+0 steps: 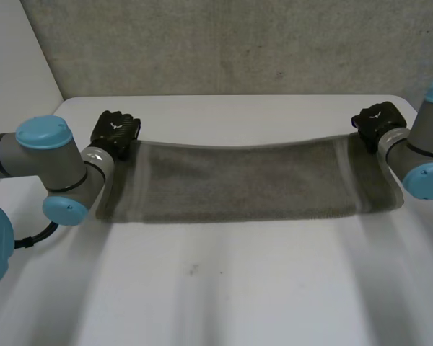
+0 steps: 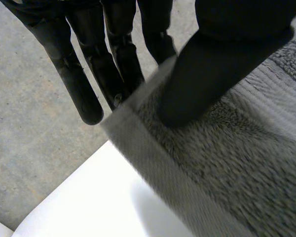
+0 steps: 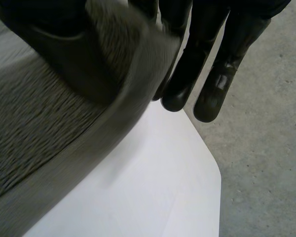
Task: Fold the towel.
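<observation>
A grey-brown towel (image 1: pixel 238 180) lies stretched lengthwise across the white table (image 1: pixel 216 288). Its far edge runs taut between my two hands. My left hand (image 1: pixel 115 133) is at the far left corner. In the left wrist view its thumb (image 2: pixel 202 74) presses on top of the towel (image 2: pixel 237 163), and the corner rests against the straight fingers (image 2: pixel 84 94) behind it. My right hand (image 1: pixel 377 121) holds the far right corner. There the thumb (image 3: pixel 64 59) lies on the towel (image 3: pixel 34 133), whose hem rises between the thumb and the straight fingers (image 3: pixel 212 89).
The table's far edge runs just behind both hands, with grey concrete (image 1: pixel 238 43) beyond it. Bare white tabletop (image 1: pixel 202 303) spreads from the towel's near edge toward me. My right forearm (image 1: pixel 418 166) lies over the towel's right end.
</observation>
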Motion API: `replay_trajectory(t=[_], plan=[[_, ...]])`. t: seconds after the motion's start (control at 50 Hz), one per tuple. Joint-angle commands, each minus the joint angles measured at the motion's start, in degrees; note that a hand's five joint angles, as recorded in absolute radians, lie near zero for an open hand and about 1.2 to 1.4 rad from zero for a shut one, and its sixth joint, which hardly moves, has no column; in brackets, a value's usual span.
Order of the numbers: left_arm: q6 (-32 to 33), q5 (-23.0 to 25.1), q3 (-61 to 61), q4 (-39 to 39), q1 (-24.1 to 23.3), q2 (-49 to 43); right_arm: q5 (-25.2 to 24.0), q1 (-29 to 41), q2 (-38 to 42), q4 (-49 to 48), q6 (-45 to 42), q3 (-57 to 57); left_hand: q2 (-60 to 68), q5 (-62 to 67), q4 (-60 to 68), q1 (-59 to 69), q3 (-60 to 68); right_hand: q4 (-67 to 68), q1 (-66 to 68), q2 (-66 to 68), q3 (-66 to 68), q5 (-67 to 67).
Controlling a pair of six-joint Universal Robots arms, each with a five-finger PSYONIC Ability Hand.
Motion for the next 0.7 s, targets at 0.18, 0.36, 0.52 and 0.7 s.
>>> replay_trajectory(t=[0.18, 0.36, 0.52, 0.7], plan=[[-0.53, -0.96, -1.83, -1.26, -0.84, 1.44, 6.97, 1.5, -0.15, 0.96, 4.85, -3.7, -41.96, -43.86, -43.42, -43.12, -42.22, -40.91, -40.62, -40.15, -41.07, -41.36], [-5.0, -3.59, -20.07, -3.02, -0.75, 18.81, 0.92, -1.22, -19.1, 1.66, 13.64, 17.78, -41.96, -43.86, -43.42, -43.12, -42.22, -40.91, -40.62, -40.15, -41.07, -41.36], [-14.23, -3.51, -35.99, -2.93, -0.75, 33.5, -5.42, -5.79, -30.11, 0.43, 12.07, 38.54, -41.96, -43.86, -43.42, -43.12, -42.22, -34.12, -33.83, -33.36, -34.27, -34.57], [-22.67, -3.68, -42.95, -1.89, -1.01, 39.14, -7.97, -8.08, -31.18, -11.41, 8.11, 53.06, -41.96, -43.86, -43.42, -43.12, -42.22, -28.73, -28.43, -27.97, -28.88, -29.17]])
